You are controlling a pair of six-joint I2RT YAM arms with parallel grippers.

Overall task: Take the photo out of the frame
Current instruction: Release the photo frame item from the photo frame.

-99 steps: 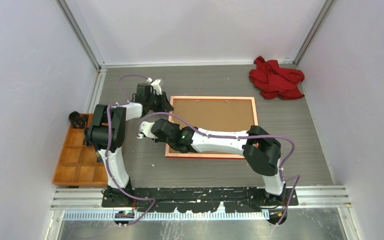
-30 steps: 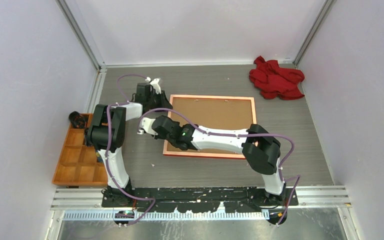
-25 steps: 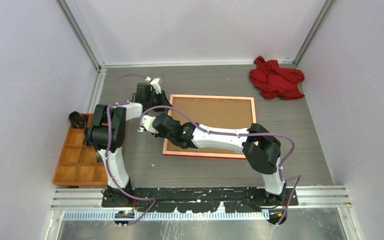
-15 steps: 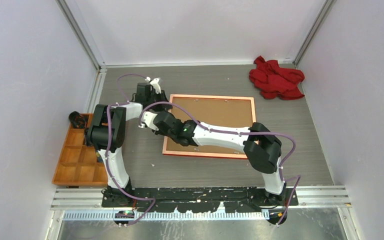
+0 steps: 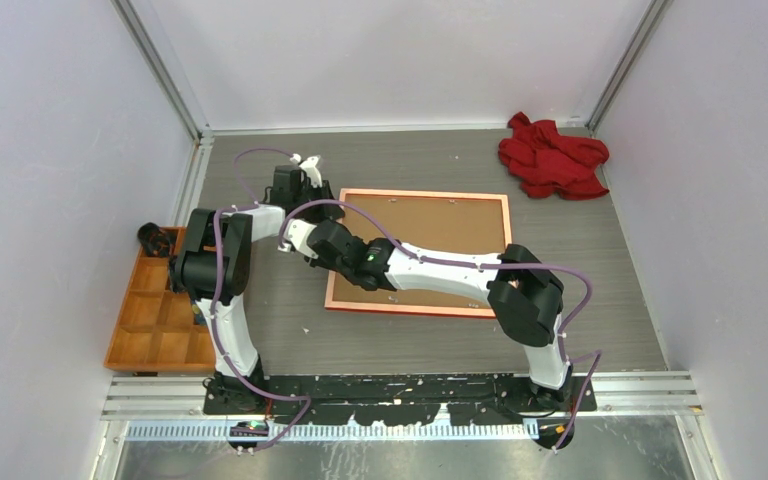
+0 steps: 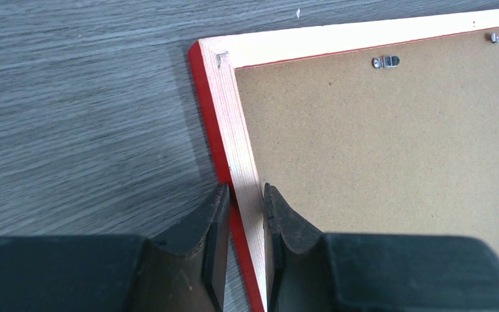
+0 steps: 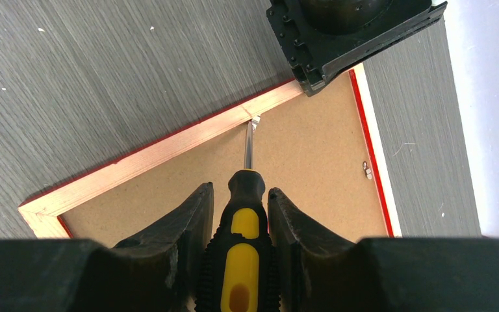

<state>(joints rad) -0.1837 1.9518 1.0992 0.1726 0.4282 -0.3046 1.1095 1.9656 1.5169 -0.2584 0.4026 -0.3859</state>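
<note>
Now R claw (image 7: pixel 240 190), screwdriver (image 7: pixel 240 260) in grip, farther up frame (image 6: pixel 240 149); L claw (image 6: pixel 243 190) tight on it.

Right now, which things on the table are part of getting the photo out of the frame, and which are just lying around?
Part of the job: frame, lying face down, gripped by the left gripper; backing board; screwdriver in the right gripper, tip at a metal tab. The photo itself is hidden.
Lying about: red cloth; wooden tray; dark object at its far end.
</note>
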